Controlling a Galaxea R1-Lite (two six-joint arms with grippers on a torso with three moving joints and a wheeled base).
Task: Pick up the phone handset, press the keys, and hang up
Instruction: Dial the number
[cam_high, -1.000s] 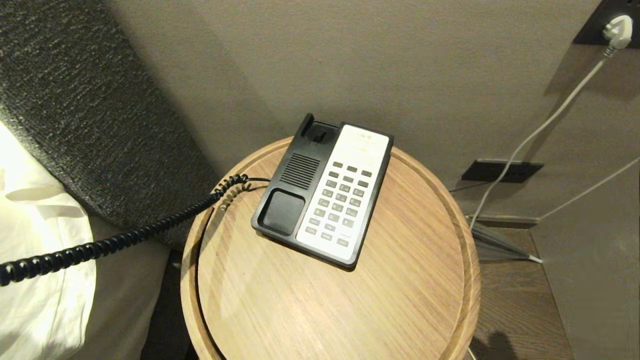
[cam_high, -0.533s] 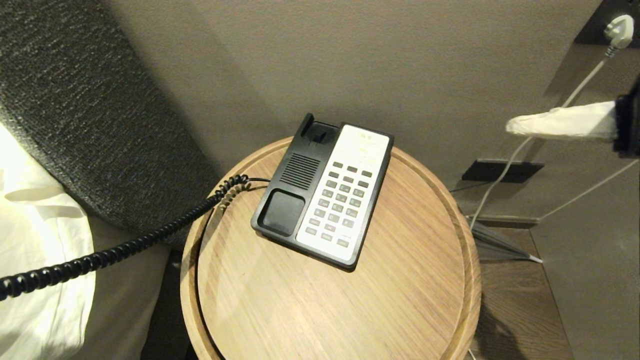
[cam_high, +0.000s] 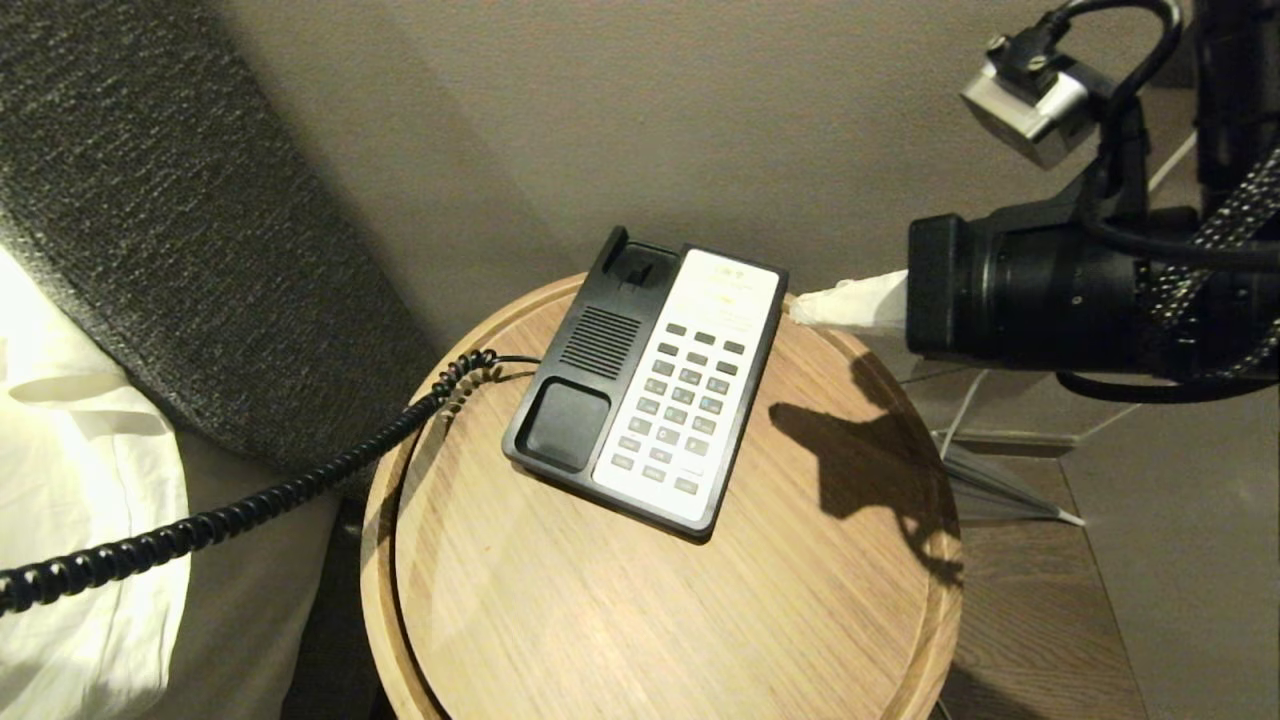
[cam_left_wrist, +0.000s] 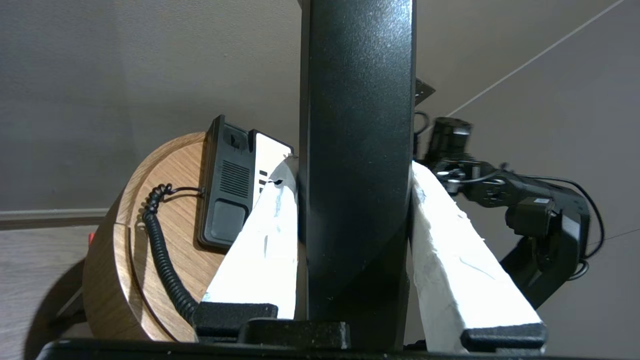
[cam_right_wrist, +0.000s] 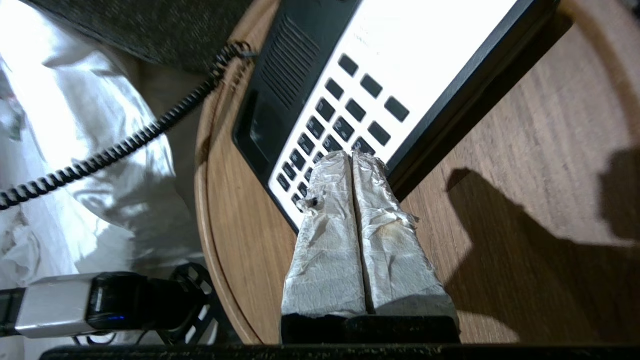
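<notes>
The phone handset (cam_left_wrist: 357, 150), a long black bar, fills the middle of the left wrist view, with my left gripper (cam_left_wrist: 352, 167) shut on it between white-wrapped fingers (cam_left_wrist: 260, 235). That gripper is out of the head view, off to the left. The handset's coiled cord (cam_high: 250, 500) runs from there to the black-and-white phone base (cam_high: 570, 420) on the round wooden table (cam_high: 650, 620). The cradle is empty. My right gripper (cam_high: 800, 305) is shut and empty, hanging above the table beside the base's far right corner. In the right wrist view, the right gripper (cam_right_wrist: 352, 156) points at the grey keys (cam_right_wrist: 345, 107).
A bed with white linen (cam_high: 80, 500) and a dark padded headboard (cam_high: 150, 200) stand left of the table. The wall runs close behind the phone. White cables (cam_high: 960, 410) hang right of the table above the dark floor (cam_high: 1050, 600).
My right arm has come into the head view from the right and swung in to the phone's far right corner, casting a shadow on the table. The cord hangs slightly lower.
</notes>
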